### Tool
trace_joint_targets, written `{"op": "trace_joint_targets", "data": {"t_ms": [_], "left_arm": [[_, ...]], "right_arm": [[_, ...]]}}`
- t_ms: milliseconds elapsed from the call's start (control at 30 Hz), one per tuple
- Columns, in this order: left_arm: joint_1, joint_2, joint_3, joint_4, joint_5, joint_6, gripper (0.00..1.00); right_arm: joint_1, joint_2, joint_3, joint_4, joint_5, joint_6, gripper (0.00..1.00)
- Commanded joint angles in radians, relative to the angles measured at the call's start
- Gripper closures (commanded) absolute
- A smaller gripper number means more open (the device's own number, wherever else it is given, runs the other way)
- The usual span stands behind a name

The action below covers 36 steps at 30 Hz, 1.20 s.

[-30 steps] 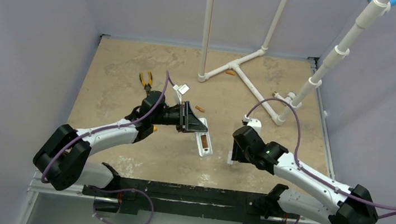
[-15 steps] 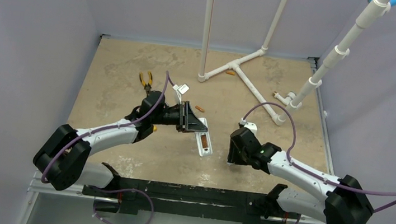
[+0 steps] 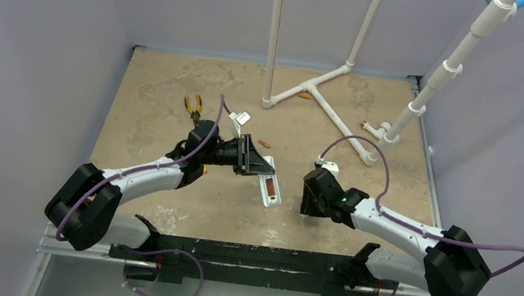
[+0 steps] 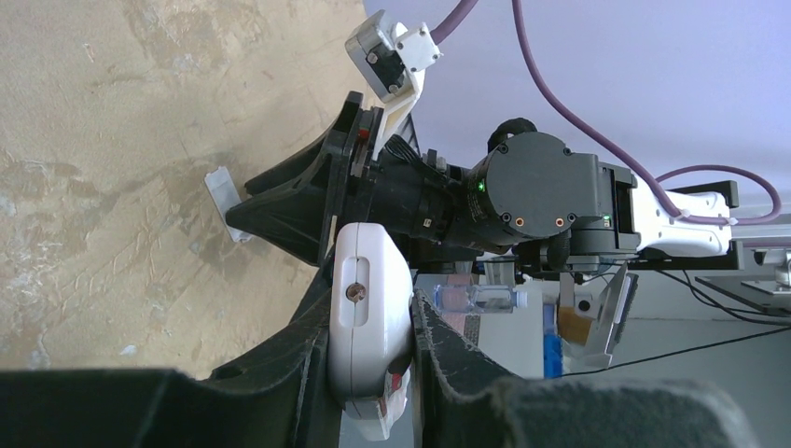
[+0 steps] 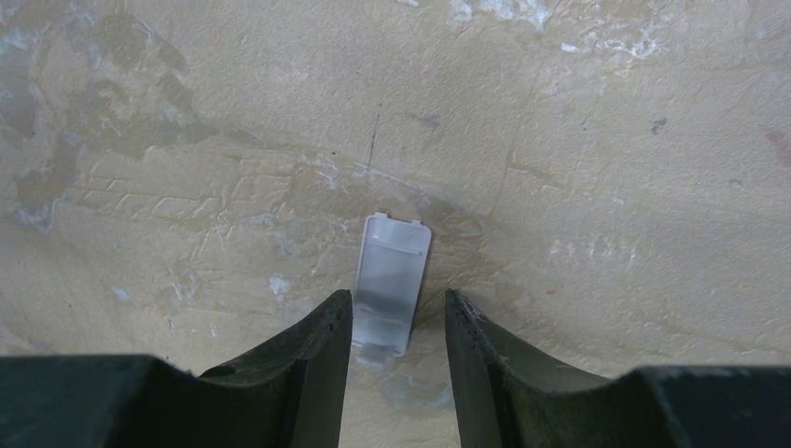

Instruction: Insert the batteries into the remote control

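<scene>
My left gripper (image 3: 255, 164) is shut on one end of the white remote control (image 3: 270, 188), which sticks out toward the near side with its battery recess facing up. An orange-copper battery (image 3: 268, 187) shows in the recess. In the left wrist view the remote (image 4: 368, 308) is clamped between both fingers. Two loose batteries lie on the table, one (image 3: 265, 143) behind the left gripper, one (image 3: 304, 96) by the pipe stand. My right gripper (image 5: 399, 313) is open, pointing down, its fingers straddling the small whitish cover plate (image 5: 392, 280) on the table.
Yellow-handled pliers (image 3: 192, 104) lie at the back left. A white pipe stand (image 3: 310, 88) with upright poles occupies the back middle and right. Grey walls enclose the tan table (image 3: 177, 86). The right arm (image 4: 522, 187) shows close in the left wrist view.
The right gripper has shifted slightly left and lower over the cover plate, and its forearm has dropped. The left arm and remote have not moved.
</scene>
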Motion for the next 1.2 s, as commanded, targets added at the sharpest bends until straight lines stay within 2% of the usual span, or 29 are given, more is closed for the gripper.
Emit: {"op": "trace_joint_targets", "data": {"t_ms": [0,200,500,600,900,1167], "left_arm": [[0.005,0.0,0.024,0.034,0.017,0.017,1.0],[0.004,0.002,0.029,0.031,0.017,0.019,1.0],[0.005,0.011,0.03,0.034,0.019,0.018,1.0],[0.005,0.014,0.032,0.036,0.02,0.018,1.0],[0.004,0.026,0.041,0.04,0.025,0.017,1.0],[0.005,0.04,0.046,0.046,0.033,0.013,1.0]], "right_arm": [[-0.007,0.037,-0.016,0.041,-0.03,0.003,0.61],[-0.006,0.081,-0.011,0.038,-0.039,-0.01,0.7],[-0.007,0.08,-0.013,0.023,-0.033,-0.028,0.76],[-0.007,0.055,-0.009,0.022,-0.034,-0.035,0.76],[-0.006,-0.124,-0.048,-0.003,-0.012,-0.013,0.68],[-0.007,-0.112,-0.068,0.004,-0.068,0.001,0.76]]}}
